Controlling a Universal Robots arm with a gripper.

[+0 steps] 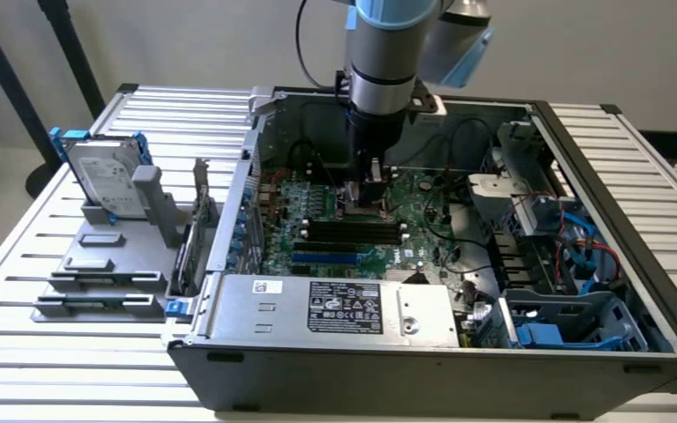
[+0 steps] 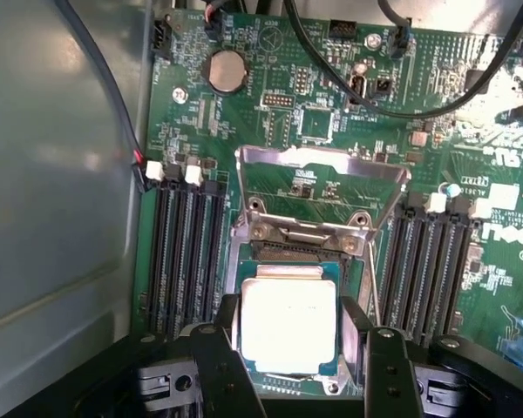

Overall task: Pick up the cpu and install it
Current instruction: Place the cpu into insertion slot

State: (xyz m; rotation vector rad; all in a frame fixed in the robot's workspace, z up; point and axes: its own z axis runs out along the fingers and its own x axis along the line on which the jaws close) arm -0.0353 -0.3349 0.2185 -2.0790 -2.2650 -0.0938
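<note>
Wrist view first: the cpu (image 2: 288, 326), its bright silver lid facing the camera, sits squarely over the open socket (image 2: 244, 252) on the green motherboard (image 2: 331, 122). The gripper (image 2: 292, 348) has it pinched, its black fingers (image 2: 225, 357) pressed against two opposite edges of the chip. I can't tell whether the chip is fully down in the socket or a touch above it. The metal load plate (image 2: 322, 178) stands flipped up just beyond the socket, clear of the chip. Black memory slots (image 2: 183, 252) run along both sides, and a coin cell battery (image 2: 227, 70) sits farther off, past the load plate.

Over to the exterior view: the gripper (image 1: 368, 198) is down inside the open computer case (image 1: 433, 370), upper middle of the frame, over the board. The power supply (image 1: 338, 308) lies in the lower middle, and a hard drive (image 1: 109, 181) stands outside the case on the exterior view's left.

For this step, I'd say flatness is everything: keep the chip level, its edges parallel to the socket frame and its notches matched. No sideways drag and no pushing down, since the contacts beneath would bend easily.
</note>
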